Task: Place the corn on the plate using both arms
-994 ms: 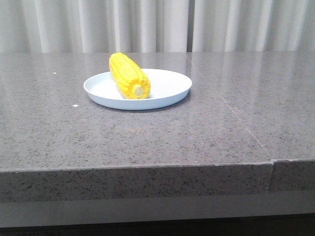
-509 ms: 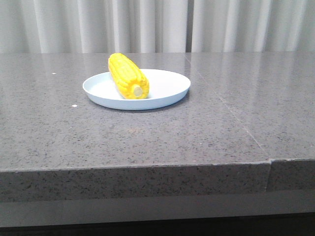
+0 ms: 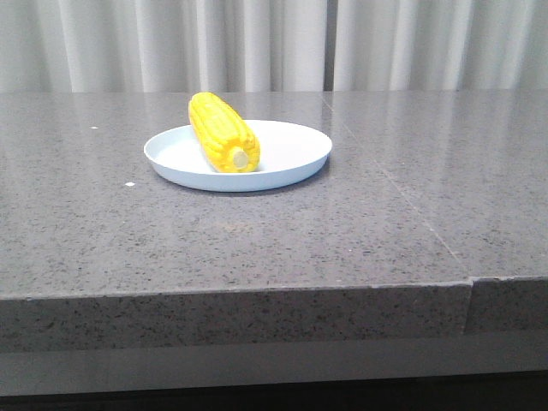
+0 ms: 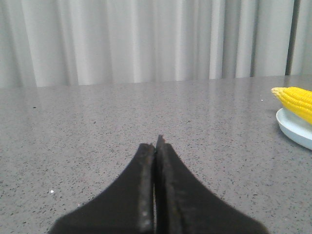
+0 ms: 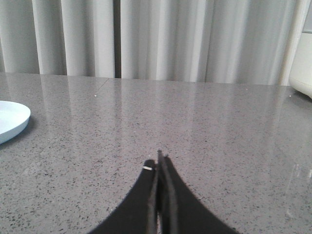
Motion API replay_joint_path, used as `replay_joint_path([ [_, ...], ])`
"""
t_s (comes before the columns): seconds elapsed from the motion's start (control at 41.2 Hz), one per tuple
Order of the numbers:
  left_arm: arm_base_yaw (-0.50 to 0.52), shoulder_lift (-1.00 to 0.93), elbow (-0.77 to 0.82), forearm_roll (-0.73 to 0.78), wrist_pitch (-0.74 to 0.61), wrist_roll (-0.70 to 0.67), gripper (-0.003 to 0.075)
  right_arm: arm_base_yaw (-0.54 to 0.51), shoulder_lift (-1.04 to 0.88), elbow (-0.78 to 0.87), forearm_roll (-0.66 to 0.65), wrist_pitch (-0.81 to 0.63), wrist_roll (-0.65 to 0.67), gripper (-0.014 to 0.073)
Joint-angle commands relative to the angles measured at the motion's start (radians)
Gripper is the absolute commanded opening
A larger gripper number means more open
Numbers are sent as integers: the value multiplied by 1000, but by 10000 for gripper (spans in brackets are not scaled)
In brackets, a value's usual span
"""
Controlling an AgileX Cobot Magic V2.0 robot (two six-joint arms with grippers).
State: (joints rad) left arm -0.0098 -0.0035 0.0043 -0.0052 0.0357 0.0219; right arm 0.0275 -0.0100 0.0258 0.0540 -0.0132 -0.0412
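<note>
The plate (image 3: 291, 154) sits on the grey speckled tabletop (image 3: 257, 231), left of the middle in the front view, and it holds the corn (image 3: 223, 131). The cob lies on the plate's left half, its length running from the far rim toward the camera, with the pale round stem end facing forward and the tapered tip reaching over the far rim. The right half of the plate is bare.

The corn is bright yellow with neat rows of kernels. The plate is round, shallow, smooth and pale blue-white, wider than the cob is long.

A seam runs across the tabletop to the right of the plate. Pale pleated curtains (image 3: 274, 43) hang behind the tabletop.

The left gripper (image 4: 156, 146) is clenched, its dark fingers pressed together with nothing between them, over bare tabletop well apart from the plate, whose edge and the corn's tip show at the side of its wrist view. The right gripper (image 5: 159, 158) is likewise clenched on nothing, well apart from the plate's edge. A pale rounded object (image 5: 302, 68) stands at the far edge of the right wrist view; what it is cannot be told.
</note>
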Motion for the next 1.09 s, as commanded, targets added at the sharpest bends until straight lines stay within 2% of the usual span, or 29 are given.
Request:
replay_joint_path([
  [0.0, 2, -19, 3, -11, -90, -10, -20, -4, -13, -15, 6, -89, -5, -68],
  [0.145, 2, -19, 3, -11, -90, -10, -20, -4, -13, -15, 60, -86, 12, -68],
  [1.067, 2, -19, 3, -11, -90, -10, -20, -4, -12, -15, 57, -79, 41, -68],
])
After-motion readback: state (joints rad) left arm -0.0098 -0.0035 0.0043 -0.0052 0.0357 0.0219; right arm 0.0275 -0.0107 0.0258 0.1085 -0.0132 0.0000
